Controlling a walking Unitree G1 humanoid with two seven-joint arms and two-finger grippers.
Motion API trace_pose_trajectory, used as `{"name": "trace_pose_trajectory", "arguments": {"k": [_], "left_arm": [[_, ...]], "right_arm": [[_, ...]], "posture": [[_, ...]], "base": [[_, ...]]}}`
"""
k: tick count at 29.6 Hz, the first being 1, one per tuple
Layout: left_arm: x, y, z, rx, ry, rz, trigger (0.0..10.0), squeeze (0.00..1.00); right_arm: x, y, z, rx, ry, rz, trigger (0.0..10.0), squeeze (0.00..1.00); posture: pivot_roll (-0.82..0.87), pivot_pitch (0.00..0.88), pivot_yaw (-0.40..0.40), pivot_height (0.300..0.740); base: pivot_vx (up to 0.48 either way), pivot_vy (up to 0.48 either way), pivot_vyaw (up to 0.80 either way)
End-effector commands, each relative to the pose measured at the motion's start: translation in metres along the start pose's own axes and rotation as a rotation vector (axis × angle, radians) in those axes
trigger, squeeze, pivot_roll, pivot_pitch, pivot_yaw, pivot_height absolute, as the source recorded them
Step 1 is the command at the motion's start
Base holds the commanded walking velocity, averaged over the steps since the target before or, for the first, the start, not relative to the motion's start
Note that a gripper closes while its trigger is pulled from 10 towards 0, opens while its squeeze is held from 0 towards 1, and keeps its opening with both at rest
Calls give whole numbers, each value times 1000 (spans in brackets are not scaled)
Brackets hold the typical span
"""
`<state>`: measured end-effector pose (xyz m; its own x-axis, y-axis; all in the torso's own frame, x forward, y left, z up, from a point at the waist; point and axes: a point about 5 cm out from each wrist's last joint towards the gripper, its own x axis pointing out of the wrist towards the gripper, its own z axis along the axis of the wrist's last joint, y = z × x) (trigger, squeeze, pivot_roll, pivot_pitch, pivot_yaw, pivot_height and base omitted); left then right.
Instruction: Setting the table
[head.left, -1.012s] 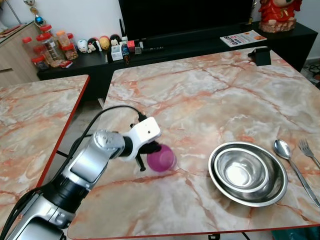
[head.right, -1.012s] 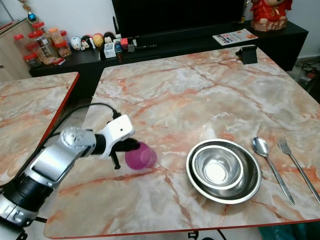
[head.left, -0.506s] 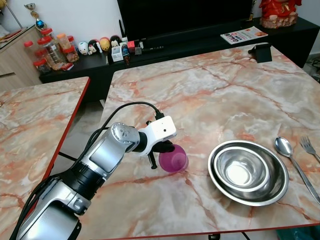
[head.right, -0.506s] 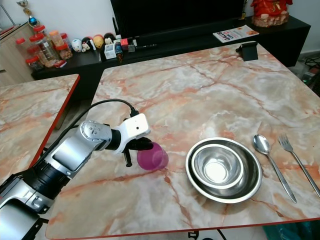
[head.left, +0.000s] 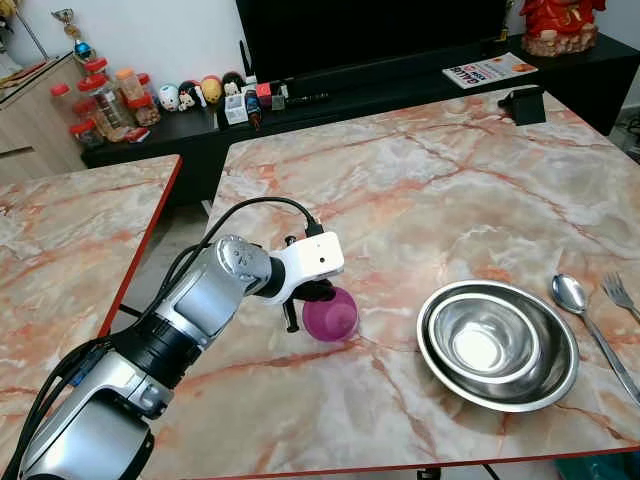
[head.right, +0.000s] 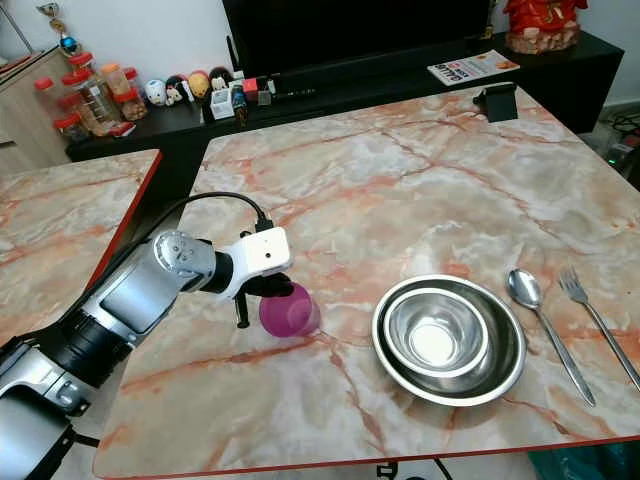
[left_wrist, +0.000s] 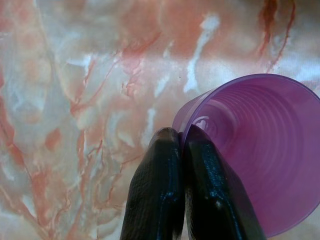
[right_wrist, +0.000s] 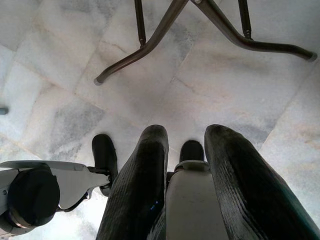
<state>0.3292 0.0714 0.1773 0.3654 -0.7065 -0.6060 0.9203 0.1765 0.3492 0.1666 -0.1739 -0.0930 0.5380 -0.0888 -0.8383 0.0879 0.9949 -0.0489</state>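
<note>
On the marble table, left claw pinched tight on purple cup's rim.

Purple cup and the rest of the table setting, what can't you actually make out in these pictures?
- Purple cup: the left gripper pinches its rim, but the fingers hide the pinched spot in the eye views.
- Cup's base: hidden in the left wrist view, which looks into the mouth.
- Fork: cut off by the left eye view's right edge.
- Magazine cover text: too small to read.
- Inner bowl: glare hides its bottom.
</note>
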Motion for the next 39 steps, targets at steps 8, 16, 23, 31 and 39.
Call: {"name": "trace_pose_trajectory", "arguments": {"k": [8, 16, 23, 31, 39], "left_arm": [[-3, 3, 1, 23, 14, -11, 10000, 0], [-3, 2, 3, 33, -2, -29, 4941, 0], [-4, 4, 4, 46, 2, -26, 10000, 1000], [-4, 6, 4, 47, 5, -10, 10000, 0], [-6, 10, 9, 62, -17, 5, 10000, 0]], "right_arm": [[-1, 6, -5, 14, 14, 10, 10000, 0], [-1, 6, -7, 20, 16, 8, 10000, 0], [-1, 6, -7, 20, 19, 8, 10000, 0], [-1, 7, -8, 24, 20, 10, 10000, 0], [-2, 7, -9, 27, 23, 9, 10000, 0]], "posture": [[1, 0, 190, 740], [-4, 0, 195, 740], [-4, 0, 196, 740], [-1, 0, 199, 740], [-3, 0, 201, 740]], "base": [[0, 0, 0], [0, 0, 0], [0, 0, 0], [0, 0, 0], [0, 0, 0]]}}
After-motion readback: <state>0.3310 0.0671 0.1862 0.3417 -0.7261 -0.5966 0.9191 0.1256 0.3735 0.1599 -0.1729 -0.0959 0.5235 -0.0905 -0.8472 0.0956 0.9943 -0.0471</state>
